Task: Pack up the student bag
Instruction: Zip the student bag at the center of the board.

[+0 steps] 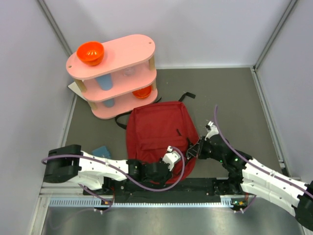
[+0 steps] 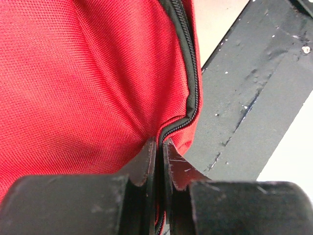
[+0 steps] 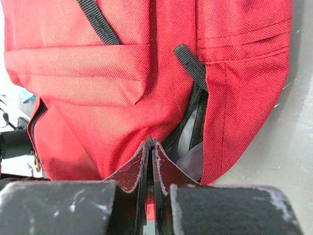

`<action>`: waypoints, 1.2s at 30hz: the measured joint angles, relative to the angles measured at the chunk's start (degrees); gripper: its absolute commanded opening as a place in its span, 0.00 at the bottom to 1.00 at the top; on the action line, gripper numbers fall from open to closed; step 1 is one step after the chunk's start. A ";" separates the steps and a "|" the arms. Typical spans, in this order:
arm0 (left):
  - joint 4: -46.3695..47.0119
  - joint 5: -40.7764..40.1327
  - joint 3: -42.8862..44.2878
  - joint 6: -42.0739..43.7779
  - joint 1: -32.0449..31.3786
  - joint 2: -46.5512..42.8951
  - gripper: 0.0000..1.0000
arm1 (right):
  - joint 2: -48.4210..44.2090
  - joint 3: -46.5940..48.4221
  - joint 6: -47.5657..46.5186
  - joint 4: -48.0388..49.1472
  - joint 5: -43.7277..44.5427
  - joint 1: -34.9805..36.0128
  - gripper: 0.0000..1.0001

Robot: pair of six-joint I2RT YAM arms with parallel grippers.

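Observation:
The student bag (image 1: 159,128), dark red, lies flat in the middle of the table with its zipped end toward the arms. At the bag's near edge my left gripper (image 1: 172,155) is shut on the zip seam (image 2: 188,83), with black zip teeth running between its fingertips (image 2: 146,156). Just to its right, my right gripper (image 1: 194,150) is shut on a small dark tab at the zip. In the right wrist view the zip gapes a little beside that gripper (image 3: 151,143), showing grey lining (image 3: 190,142). The front pocket (image 3: 78,73) lies above it.
A pink three-tier shelf (image 1: 117,73) stands at the back left with an orange bowl (image 1: 90,53) on top and cups on its lower tiers. A blue flat object (image 1: 101,151) lies left of the bag. Black straps (image 1: 187,96) trail behind it. A black strip (image 1: 205,183) edges the table.

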 measured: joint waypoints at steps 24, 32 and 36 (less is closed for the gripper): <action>-3.61 -6.45 7.58 2.82 -1.11 -7.13 0.99 | -2.80 1.33 -2.14 3.28 3.80 -2.58 0.00; 2.43 -3.87 14.73 5.70 4.13 4.59 0.79 | -7.93 1.20 -2.01 -0.28 4.50 -2.58 0.00; 2.73 -1.70 15.80 5.64 5.70 10.21 0.31 | -10.32 1.18 -1.99 -2.25 5.05 -2.58 0.00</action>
